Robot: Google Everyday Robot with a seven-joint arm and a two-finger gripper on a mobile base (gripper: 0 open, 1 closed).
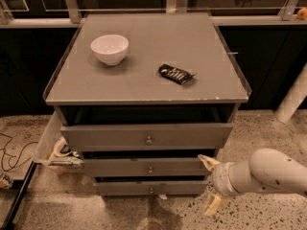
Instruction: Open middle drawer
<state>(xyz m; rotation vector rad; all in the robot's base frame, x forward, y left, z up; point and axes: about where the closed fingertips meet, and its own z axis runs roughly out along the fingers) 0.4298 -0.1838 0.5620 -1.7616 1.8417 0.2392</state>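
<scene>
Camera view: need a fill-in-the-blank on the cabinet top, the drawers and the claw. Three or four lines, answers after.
1. Seen from the camera, the white bowl sits on the cabinet top to the ____ of the dark packet.
2. Counting from the top, the middle drawer is the ____ of three.
3. Its front carries a small round metal ____ at the centre.
4. The claw, fingers open, hangs by the ____ end of that front as the camera sees it.

Missing words: left; second; knob; right

Rounded white arm, cream-fingered gripper (206, 185) — lower right
</scene>
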